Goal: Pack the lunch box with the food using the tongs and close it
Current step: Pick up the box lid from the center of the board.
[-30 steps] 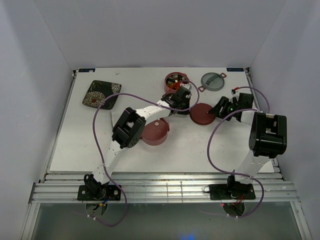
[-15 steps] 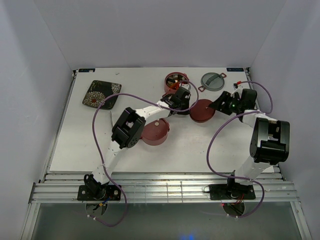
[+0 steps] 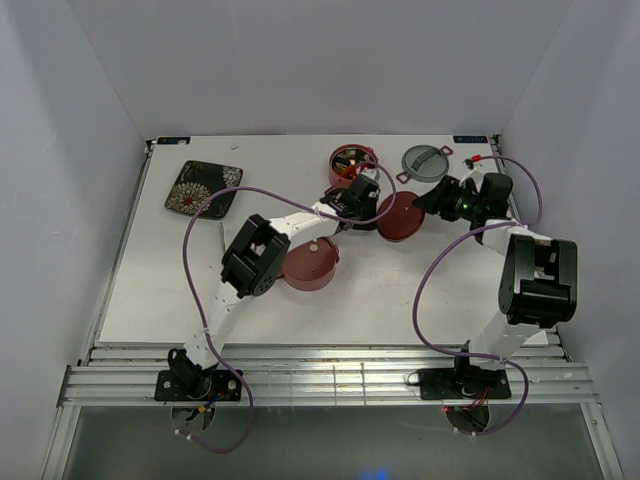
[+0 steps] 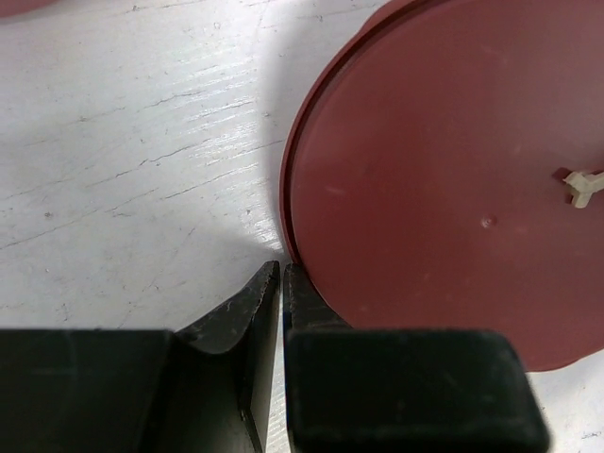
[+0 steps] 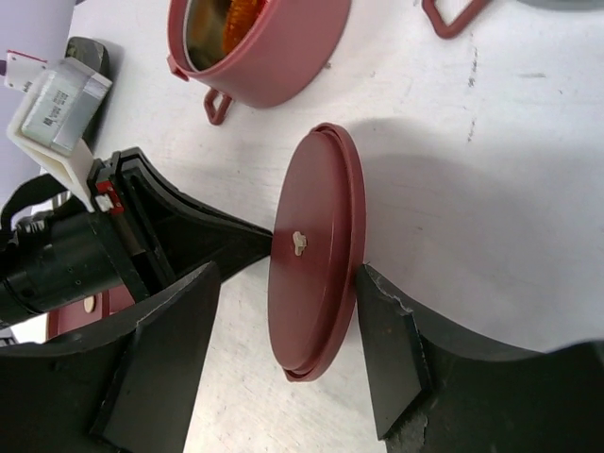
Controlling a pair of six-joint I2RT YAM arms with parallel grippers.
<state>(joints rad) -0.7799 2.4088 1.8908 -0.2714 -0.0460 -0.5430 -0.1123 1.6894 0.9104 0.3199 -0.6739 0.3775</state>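
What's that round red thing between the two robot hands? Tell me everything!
It's a flat red disc lid, smooth and plastic-looking, with a raised rim and a tiny pale nub in the middle. It looks tipped up on one side, casting a shadow on the white table. It sits between the right gripper's part-open fingers, one finger against its rim. The left gripper's shut tip touches the opposite edge. The open red bowl stands apart from it.

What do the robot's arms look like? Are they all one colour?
No. The left arm and the right arm both have white tube-like parts joined by chunky black blocks. A thin purple cable loops along each one. They stand on black feet bolted to a silver rail. The fingers are black, flat and wedge-shaped.
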